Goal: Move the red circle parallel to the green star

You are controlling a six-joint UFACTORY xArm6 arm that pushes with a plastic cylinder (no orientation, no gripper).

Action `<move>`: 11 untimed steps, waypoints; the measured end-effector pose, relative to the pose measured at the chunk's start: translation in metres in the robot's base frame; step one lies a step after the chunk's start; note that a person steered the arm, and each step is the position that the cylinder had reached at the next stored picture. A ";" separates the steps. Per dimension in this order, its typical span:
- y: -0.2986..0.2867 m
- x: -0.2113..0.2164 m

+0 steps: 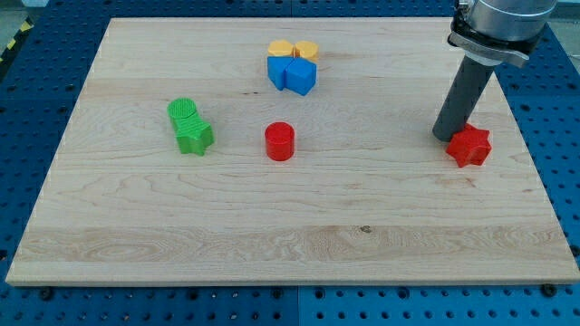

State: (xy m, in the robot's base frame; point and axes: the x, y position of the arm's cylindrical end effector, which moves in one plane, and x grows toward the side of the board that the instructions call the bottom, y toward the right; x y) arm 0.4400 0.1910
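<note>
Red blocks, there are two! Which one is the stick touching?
The red star, at the view's right. My tip rests against its left side. The red circle sits alone mid-board, far from my tip.

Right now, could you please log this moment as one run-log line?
my tip: beside red star, its left | red circle: untouched, right of green star | green cylinder: touching green star

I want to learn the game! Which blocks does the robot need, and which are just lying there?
Needed: red circle, green star, my tip.

Lying about: green circle touching the star, red star beside my tip, two blue blocks, two yellow blocks.
</note>
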 end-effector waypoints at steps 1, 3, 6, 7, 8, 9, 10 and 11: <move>-0.045 0.000; -0.056 0.003; -0.142 0.052; -0.189 0.061; -0.234 0.061; -0.251 0.046; -0.239 0.035; -0.213 0.022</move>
